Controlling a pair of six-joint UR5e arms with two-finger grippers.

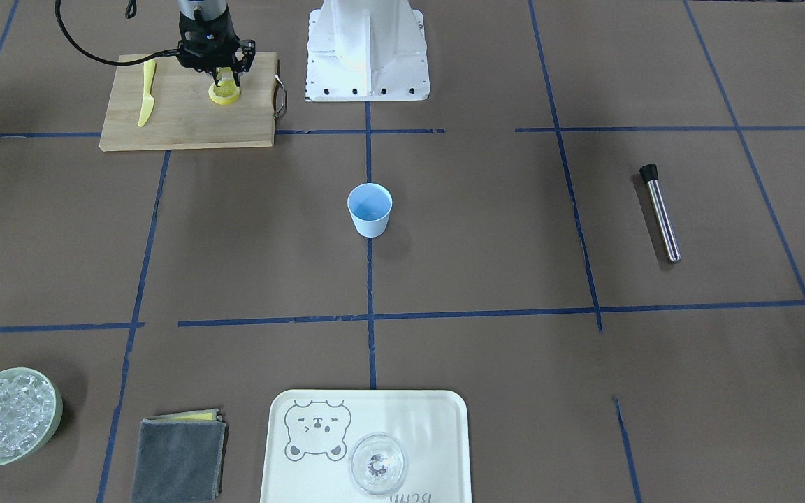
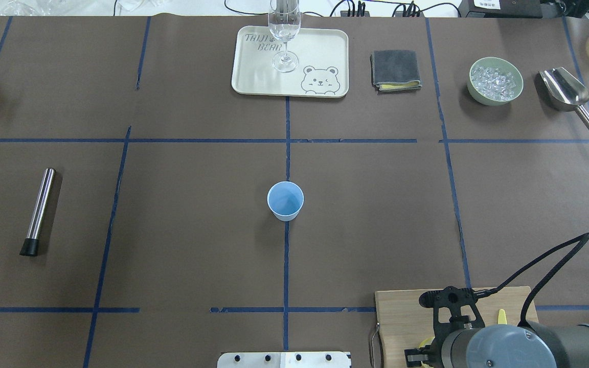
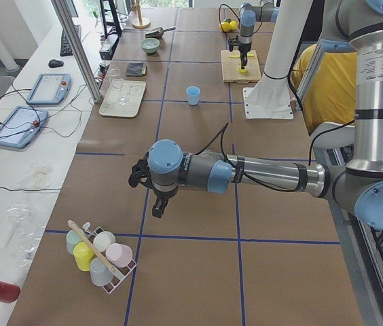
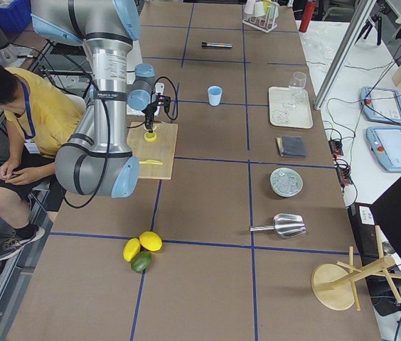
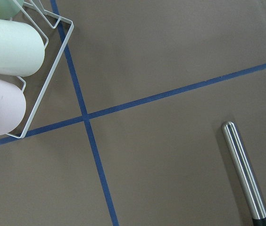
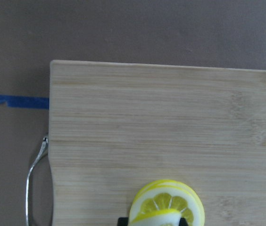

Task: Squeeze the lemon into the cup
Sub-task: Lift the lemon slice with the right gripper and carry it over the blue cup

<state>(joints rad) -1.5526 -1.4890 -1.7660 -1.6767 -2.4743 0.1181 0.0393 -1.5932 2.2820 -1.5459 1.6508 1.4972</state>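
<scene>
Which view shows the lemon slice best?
The right wrist-mounted view: the lemon slice is close, its segmented face clear on the cutting board. The front-facing view shows it small at the right gripper; both side views show a yellow speck; overhead the arm nearly hides it; the left wrist view misses it.

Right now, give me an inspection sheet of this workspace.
Surface: brown paper table, blue tape grid.
Job's things: lemon on board under right gripper; cup upright at centre, apart.
Clutter: knife, steel tube, ice bowl, cloth, tray with glass, scoop.
Grippers: right gripper's jaws straddle lemon, closure unclear; left gripper above table near rack, open.
Cables: black cable loops from right gripper.
Surroundings: seated person beside robot.
</scene>
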